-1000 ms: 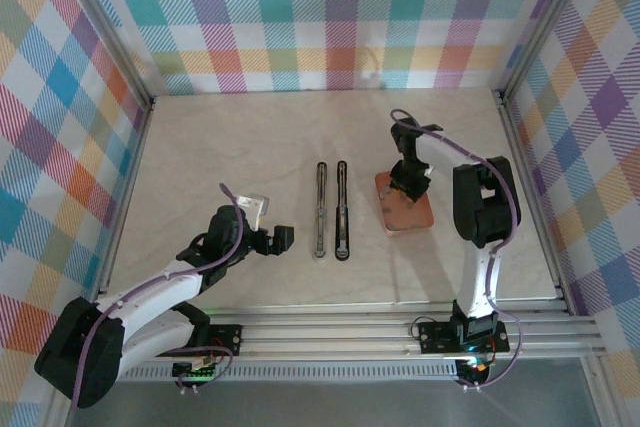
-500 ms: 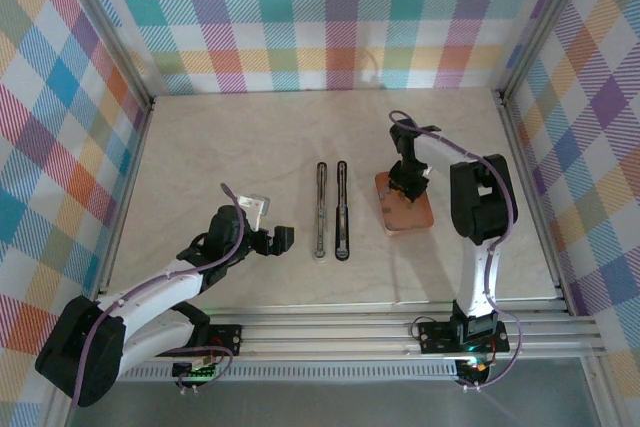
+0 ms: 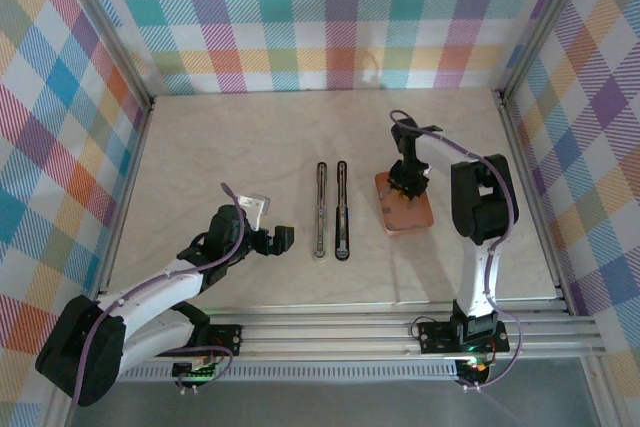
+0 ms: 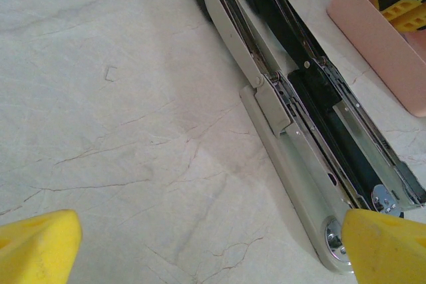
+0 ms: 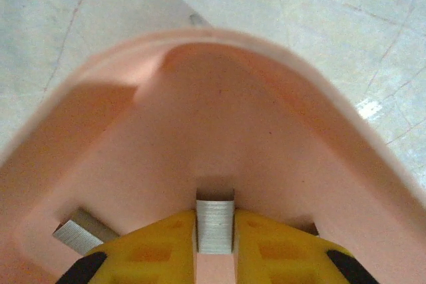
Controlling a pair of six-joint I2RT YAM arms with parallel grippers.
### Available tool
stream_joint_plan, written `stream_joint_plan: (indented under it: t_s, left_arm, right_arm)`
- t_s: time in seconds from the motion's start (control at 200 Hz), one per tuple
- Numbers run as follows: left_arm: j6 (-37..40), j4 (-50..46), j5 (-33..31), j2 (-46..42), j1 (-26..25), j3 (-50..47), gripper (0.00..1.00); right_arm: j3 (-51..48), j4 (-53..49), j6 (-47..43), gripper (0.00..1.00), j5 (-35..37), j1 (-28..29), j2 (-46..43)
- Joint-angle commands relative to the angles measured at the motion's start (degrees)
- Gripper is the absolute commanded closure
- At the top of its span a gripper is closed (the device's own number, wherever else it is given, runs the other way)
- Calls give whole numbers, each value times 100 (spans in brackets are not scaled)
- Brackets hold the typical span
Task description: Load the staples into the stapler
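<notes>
Two staplers lie opened flat in mid-table, one pale and one black, side by side; in the left wrist view the staplers show their open metal channels. My left gripper [image 3: 283,239] hovers just left of their near ends, and the left gripper [image 4: 213,251] is open over bare table. A pink tray [image 3: 410,215] sits to the staplers' right. My right gripper [image 3: 408,183] reaches down into it. The right gripper [image 5: 215,244] is shut on a silver strip of staples [image 5: 215,225], pinched between the yellow fingers [image 5: 153,251].
Another staple strip [image 5: 76,234] lies in the tray's left corner, by the pink wall [image 5: 219,118]. The tray's edge [image 4: 379,38] stands just right of the staplers. Checkered walls enclose the table on three sides; a metal rail runs along the near edge.
The right gripper's fingers have closed onto the staple strip inside the tray. The left arm and the staplers have not moved.
</notes>
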Motion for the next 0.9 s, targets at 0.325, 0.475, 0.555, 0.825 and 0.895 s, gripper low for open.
stream_joint_plan:
  t_s: [0.325,0.475,0.555,0.825,0.895]
  left_arm:
    - [-164,-365,124,-1100,-56,16,0]
    - [-247,-420,261,-1464,-56,-121,0]
    - [-260,-376,290,-1607,-65,-196,0]
    - [-265,-292,312,-1901,-74,-265,0]
    - [-266,-293,319,-1945,-75,-268,0]
  right_arm:
    - [-975,-81,-476,81,-91,823,-1944]
    - [-1467,-316,-287,81,105,1613,-2612]
    - [-1718,-482,-32,81,206,2097,-2883]
    - [-2404,-588,827,81,364,3611,-3081]
    - [-2547,-435,906,81,276,3827,-2991]
